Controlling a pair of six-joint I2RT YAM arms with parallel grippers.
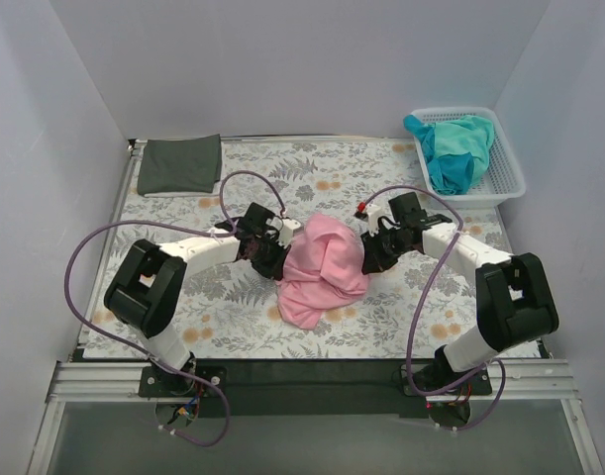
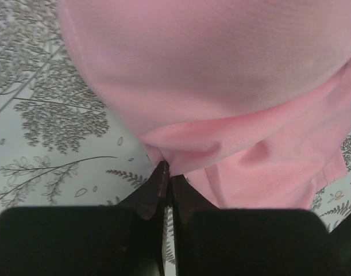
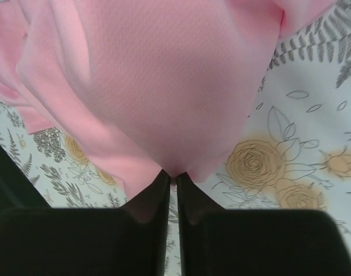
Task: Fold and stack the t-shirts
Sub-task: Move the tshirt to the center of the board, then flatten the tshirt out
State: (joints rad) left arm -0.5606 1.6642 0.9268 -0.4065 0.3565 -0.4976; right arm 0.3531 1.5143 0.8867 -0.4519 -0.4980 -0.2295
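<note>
- The left gripper (image 2: 166,172) is pinched tight on a small fold of the pink t-shirt (image 2: 221,86), with cloth bunched right at its fingertips.
- The right gripper (image 3: 170,175) clamps another edge of the same shirt, and the fabric hangs from its tips above the floral tablecloth (image 3: 290,144).
- From overhead the shirt sits mid-table, crumpled between the two grippers, with a loose lump trailing toward the near edge.
- The step in hand looks like opening the shirt out flat so it can be folded.
- To do that well, draw the two grippers apart evenly and at one height until the cloth between them goes taut, lifting enough for the trailing lump to unroll rather than drag.
- Which parts of the shirt are held cannot be told. If they are not matching corners, the shirt will spread skewed and need a re-grip.
- Both holds are shallow, so a sharp pull could slip the cloth free. A slow, steady pull suits this soft fabric.
- At the far left lies the charcoal t-shirt (image 1: 180,163), already folded flat, the likely base for the stack.
- At the far right the teal t-shirt (image 1: 455,148) sits heaped in the white mesh basket (image 1: 515,176), not yet folded.
</note>
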